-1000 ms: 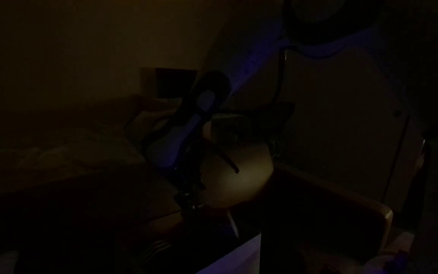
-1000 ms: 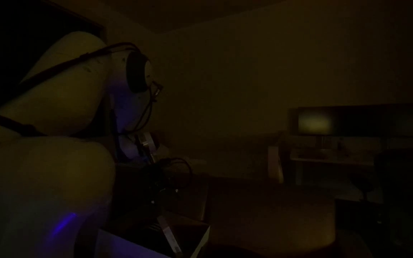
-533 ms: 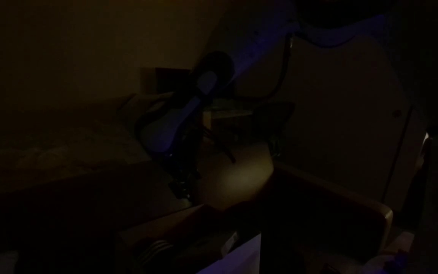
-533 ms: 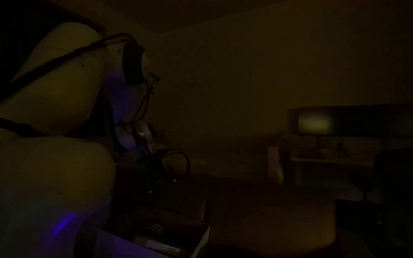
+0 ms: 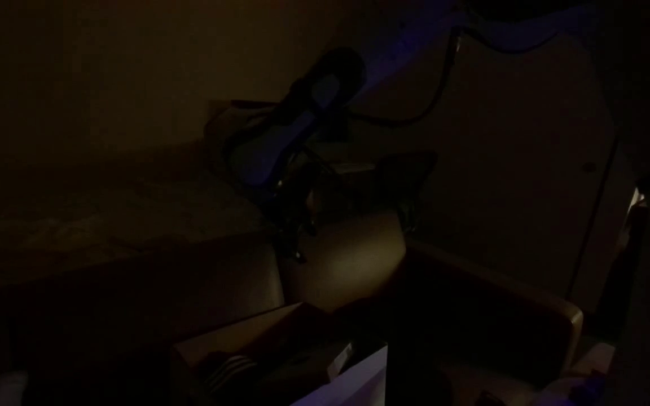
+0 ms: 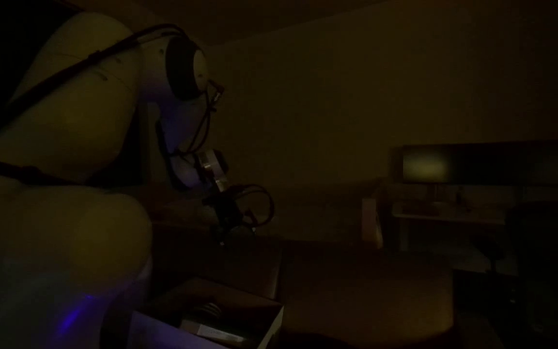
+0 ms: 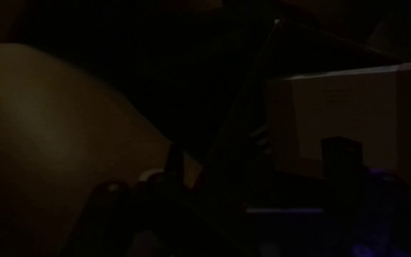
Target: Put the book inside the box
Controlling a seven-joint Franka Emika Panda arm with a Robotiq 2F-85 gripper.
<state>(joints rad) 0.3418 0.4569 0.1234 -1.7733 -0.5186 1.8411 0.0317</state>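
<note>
The scene is very dark. The box [image 5: 353,380] is an open carton with a brown inside and pale, bluish-lit outer walls; it also shows in an exterior view [image 6: 162,334], and its corner shows in the wrist view [image 7: 277,22]. The book [image 5: 339,361] lies inside the box, its pale edge showing in both exterior views [image 6: 221,334]. In the wrist view its brown cover with a paler printed panel [image 7: 344,114] shows partly behind a finger. My gripper [image 5: 302,245] is above the box [image 6: 238,237], apart from the book. Its fingers are wide apart with nothing held [image 7: 259,153].
A dark item with pale stripes [image 5: 232,369] lies in the box beside the book. A sofa back [image 5: 353,259] stands behind the box, and a sofa arm [image 5: 570,321] to one side. A desk with monitors [image 6: 492,165] is farther back.
The book stood tilted up in the box a second ago; it dropped and now lies flatter inside. The gripper has risen away from the box.
</note>
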